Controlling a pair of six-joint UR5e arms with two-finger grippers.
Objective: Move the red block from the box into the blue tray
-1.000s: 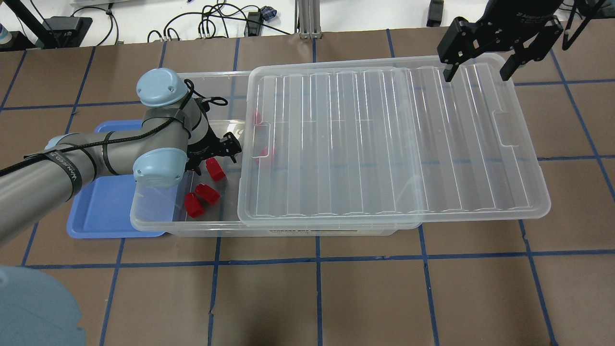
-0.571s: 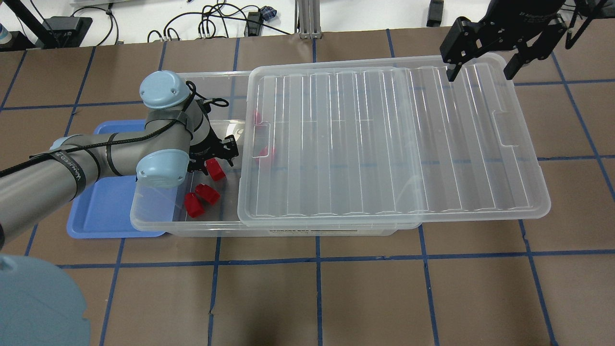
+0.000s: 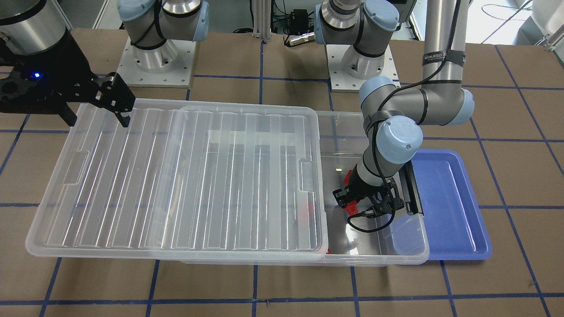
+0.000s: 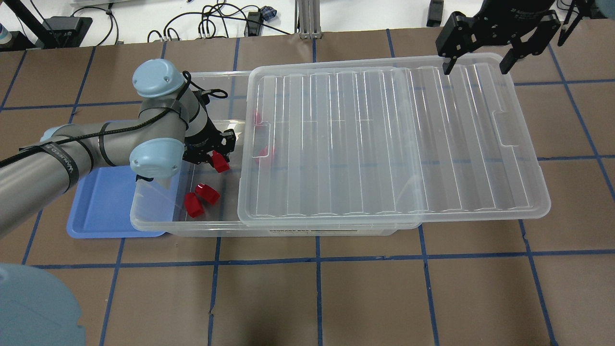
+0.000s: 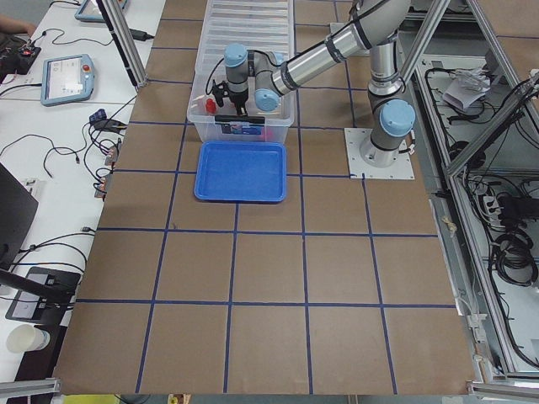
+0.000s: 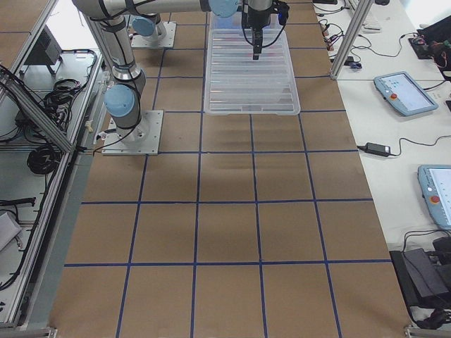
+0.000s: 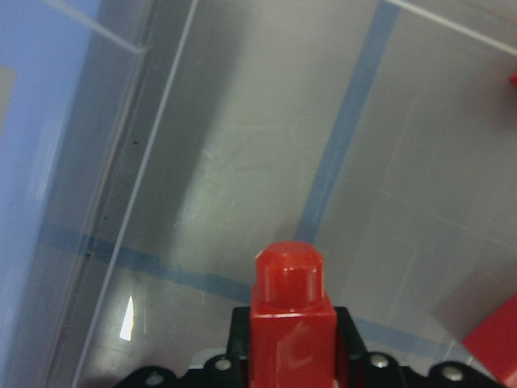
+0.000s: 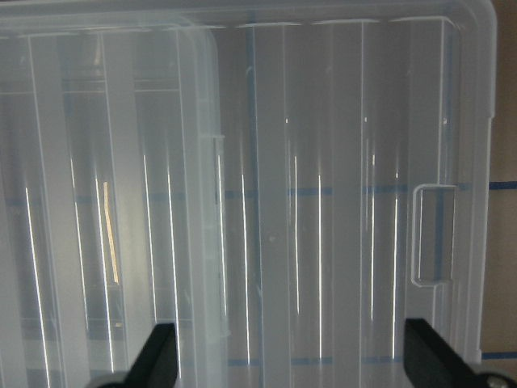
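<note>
My left gripper is inside the open end of the clear box, shut on a red block. In the left wrist view the red block sits upright between the jaws, stub forward, above the box floor. Two more red blocks lie on the box floor nearer the front wall, and others show faintly under the lid. The blue tray lies left of the box, partly under its end. My right gripper is open and empty above the lid's far right corner.
The ribbed clear lid is slid to the right and covers most of the box, overhanging its right end. The box's left wall stands between my left gripper and the tray. Brown table with blue tape lines surrounds everything.
My left gripper has closed around the red block. The right gripper has shifted slightly farther back.
</note>
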